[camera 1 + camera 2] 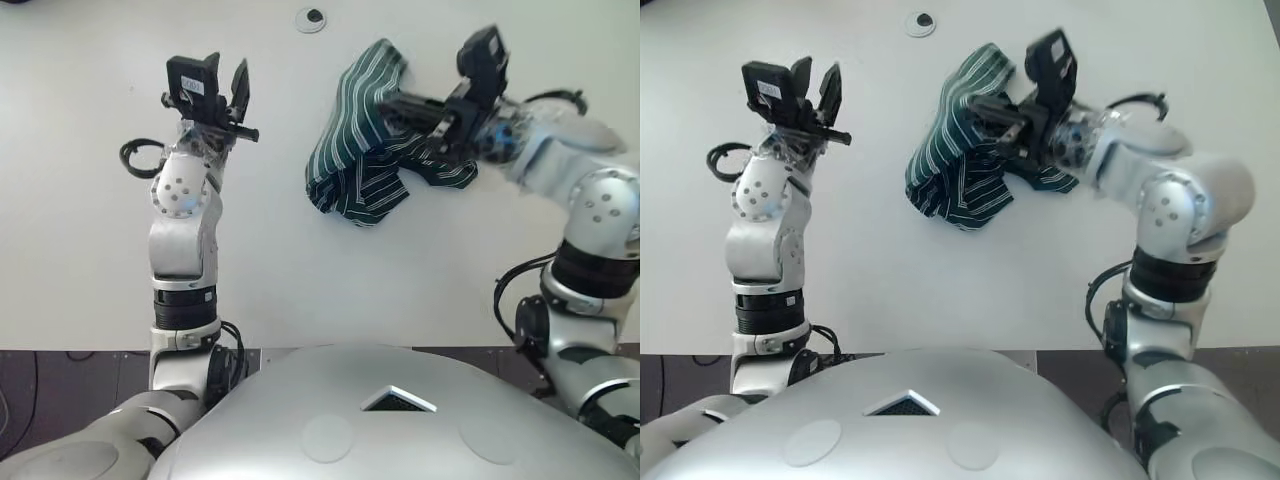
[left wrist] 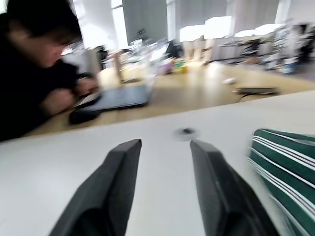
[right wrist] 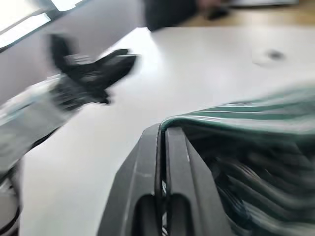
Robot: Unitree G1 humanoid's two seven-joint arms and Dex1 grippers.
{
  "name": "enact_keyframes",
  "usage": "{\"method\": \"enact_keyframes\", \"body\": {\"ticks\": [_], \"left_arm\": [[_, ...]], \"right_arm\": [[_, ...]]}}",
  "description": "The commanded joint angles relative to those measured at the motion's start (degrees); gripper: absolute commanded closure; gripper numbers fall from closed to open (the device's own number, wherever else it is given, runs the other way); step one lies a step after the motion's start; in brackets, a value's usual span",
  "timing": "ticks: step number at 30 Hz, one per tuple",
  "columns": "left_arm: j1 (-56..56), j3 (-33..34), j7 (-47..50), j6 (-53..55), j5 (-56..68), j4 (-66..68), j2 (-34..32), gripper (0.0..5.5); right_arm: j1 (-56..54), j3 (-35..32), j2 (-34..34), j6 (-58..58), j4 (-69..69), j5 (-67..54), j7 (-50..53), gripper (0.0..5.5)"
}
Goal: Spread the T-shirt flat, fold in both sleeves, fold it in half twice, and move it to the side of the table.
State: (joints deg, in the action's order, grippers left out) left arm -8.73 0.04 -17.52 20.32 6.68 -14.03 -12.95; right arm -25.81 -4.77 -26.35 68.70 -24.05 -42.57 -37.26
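Observation:
The T-shirt [image 1: 345, 170], dark green with thin white stripes, is bunched in a heap on the white table [image 1: 300, 280], right of centre toward the far side. My right gripper [image 1: 392, 102] comes in from the right and is shut on a fold of the cloth [image 3: 236, 128], holding that part up off the table. In the right wrist view its fingers [image 3: 147, 162] are pressed together on the striped edge. My left gripper [image 1: 225, 85] is raised over the table's left part, open with nothing in it, well apart from the shirt [image 2: 285, 157].
A small round disc [image 1: 312, 19] lies on the table beyond the shirt. A black cable loop [image 1: 140, 158] hangs by my left arm. The table's front edge [image 1: 90, 349] runs close to me. A person sits at a laptop [image 2: 118, 98] past the far edge.

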Motion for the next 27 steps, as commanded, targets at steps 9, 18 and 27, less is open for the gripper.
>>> {"method": "enact_keyframes", "body": {"ticks": [9, 18, 27], "left_arm": [[-27.8, -13.4, -25.8, -8.8, -4.3, 25.2, -8.6, 2.07], [-37.6, -21.3, -31.9, -14.8, -9.2, 36.4, -4.4, 1.59], [-44.8, -17.4, -26.7, -19.3, -10.0, 77.0, 7.4, 1.59]], "right_arm": [[1.1, 6.3, -1.6, -2.3, 1.2, 0.5, -1.2, 5.5], [6.3, 11.1, -1.9, -0.5, -5.3, -3.0, -1.0, 5.5], [8.0, 15.9, -3.6, -2.0, -6.8, -2.2, -3.5, 5.5]]}}
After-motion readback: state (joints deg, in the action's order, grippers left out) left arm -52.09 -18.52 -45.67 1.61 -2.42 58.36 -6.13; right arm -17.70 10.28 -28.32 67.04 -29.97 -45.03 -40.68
